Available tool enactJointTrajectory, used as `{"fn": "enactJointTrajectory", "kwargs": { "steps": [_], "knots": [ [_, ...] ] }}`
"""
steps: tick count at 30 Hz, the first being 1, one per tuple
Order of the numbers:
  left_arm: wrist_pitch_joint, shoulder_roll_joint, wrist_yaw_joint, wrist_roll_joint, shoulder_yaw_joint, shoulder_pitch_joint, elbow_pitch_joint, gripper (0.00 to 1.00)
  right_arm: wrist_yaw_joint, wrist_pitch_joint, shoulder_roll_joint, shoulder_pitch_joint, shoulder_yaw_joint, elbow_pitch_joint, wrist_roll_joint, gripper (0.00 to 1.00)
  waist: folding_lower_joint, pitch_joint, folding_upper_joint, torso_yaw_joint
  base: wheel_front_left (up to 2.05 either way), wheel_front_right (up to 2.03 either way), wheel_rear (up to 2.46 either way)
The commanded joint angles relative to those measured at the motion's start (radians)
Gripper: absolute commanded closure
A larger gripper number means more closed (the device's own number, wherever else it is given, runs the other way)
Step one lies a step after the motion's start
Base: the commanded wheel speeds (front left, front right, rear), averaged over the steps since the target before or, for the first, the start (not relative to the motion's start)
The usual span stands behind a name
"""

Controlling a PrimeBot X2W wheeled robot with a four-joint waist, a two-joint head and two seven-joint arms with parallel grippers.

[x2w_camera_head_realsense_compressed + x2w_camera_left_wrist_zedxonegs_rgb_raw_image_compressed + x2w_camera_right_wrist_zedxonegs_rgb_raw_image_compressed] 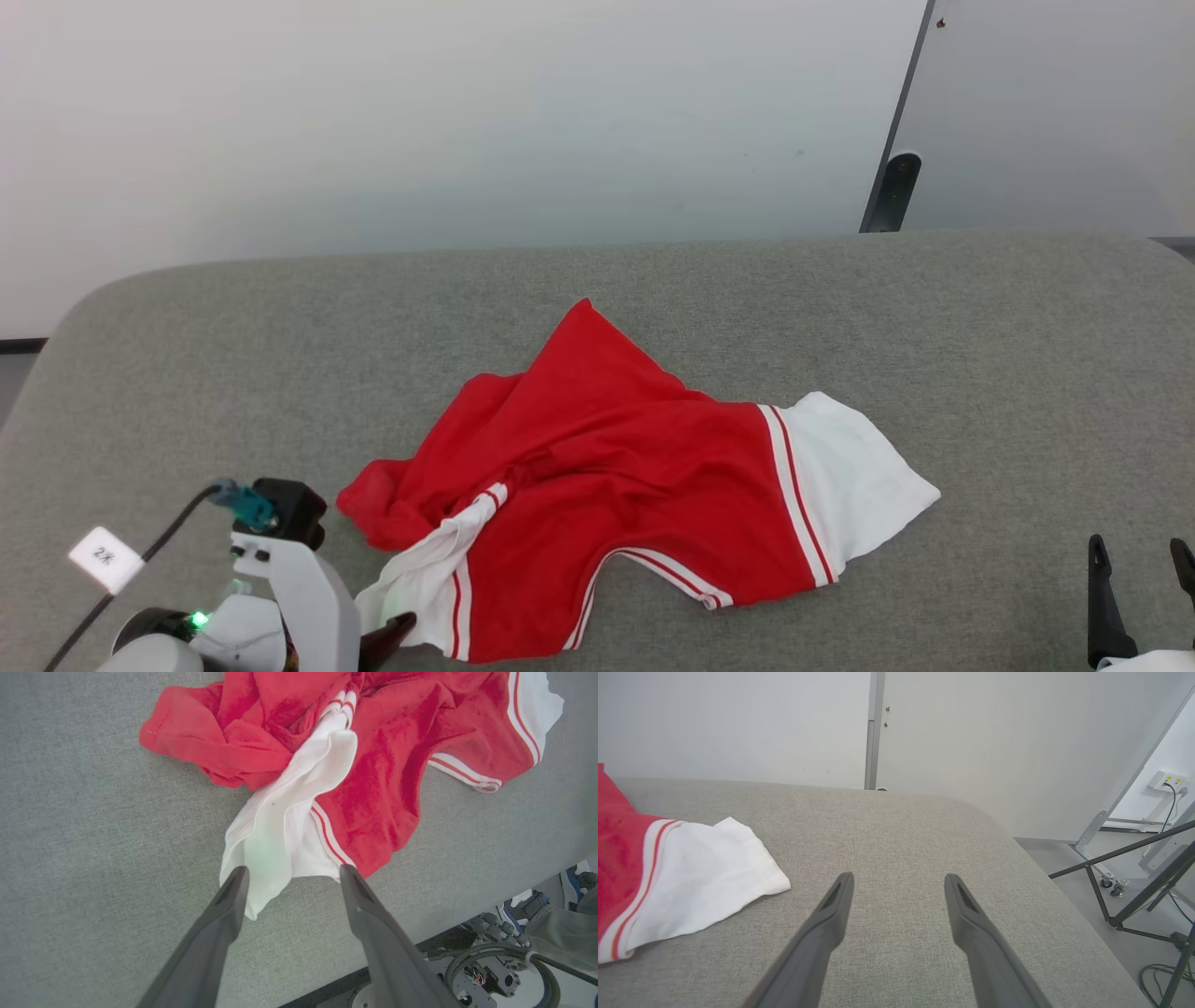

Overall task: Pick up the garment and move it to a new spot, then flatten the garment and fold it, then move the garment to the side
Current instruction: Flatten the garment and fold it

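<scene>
Grey fabric table (840,308) under white wall (467,121) bears the garment (607,448); left fingers (219,924) and right fingers (826,924) stand spread.

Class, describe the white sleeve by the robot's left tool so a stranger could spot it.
On the grey table lies a red garment. Its near-left corner, by the left tool, ends in a white sleeve. Unlike the other sleeve, spread flat at the right, this one is bunched into folds.

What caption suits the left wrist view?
Open left gripper poised at a white sleeve end of the crumpled garment.
</scene>
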Motion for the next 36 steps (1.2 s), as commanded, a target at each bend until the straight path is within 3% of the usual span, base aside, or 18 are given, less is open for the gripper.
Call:
{"fn": "enactJointTrajectory", "kwargs": {
  "steps": [1,8,9,12,13,14,24,36],
  "knots": [
    [0.003,-0.006,-0.007,0.011,-0.003,-0.008,0.011,0.0,-0.001,0.002,-0.002,0.0,0.002,-0.004,0.001,0.0,0.0,0.0,0.0,0.001,0.0,0.0,0.0],
    [0.022,-0.06,-0.035,0.002,-0.033,-0.064,0.133,0.0,-0.001,0.007,-0.002,-0.012,0.019,-0.013,0.001,0.0,0.0,0.008,0.0,-0.012,0.0,0.0,0.0],
    [0.016,-0.072,-0.038,-0.004,-0.032,-0.072,0.154,0.09,-0.001,0.006,-0.003,-0.012,0.018,-0.014,0.003,0.0,0.0,0.011,0.0,-0.015,0.0,0.0,0.0],
    [0.021,-0.085,-0.046,0.001,-0.039,-0.092,0.214,0.55,-0.001,0.005,-0.004,-0.014,0.022,-0.018,0.008,0.0,0.0,0.019,0.0,-0.028,0.0,0.0,0.0],
    [0.021,-0.09,-0.049,0.001,-0.039,-0.101,0.231,0.72,-0.001,0.005,-0.004,-0.015,0.022,-0.019,0.007,0.0,0.0,0.023,0.0,-0.032,0.0,0.0,0.0],
    [0.019,-0.097,-0.052,-0.001,-0.038,-0.11,0.244,1.0,-0.001,0.005,-0.003,-0.017,0.021,-0.02,0.007,0.0,0.0,0.028,0.0,-0.035,0.0,0.0,0.0],
    [0.051,-0.107,-0.071,-0.02,-0.032,-0.175,0.33,1.0,-0.001,-0.008,0.004,-0.024,0.011,-0.021,0.002,0.0,0.0,0.06,0.0,-0.047,0.0,0.0,0.0],
    [0.15,0.001,-0.124,0.094,-0.063,-0.377,0.269,1.0,-0.001,-0.017,0.008,-0.057,0.022,-0.006,-0.005,0.0,0.0,0.097,0.0,-0.056,0.0,0.0,0.0]
  ]
}}
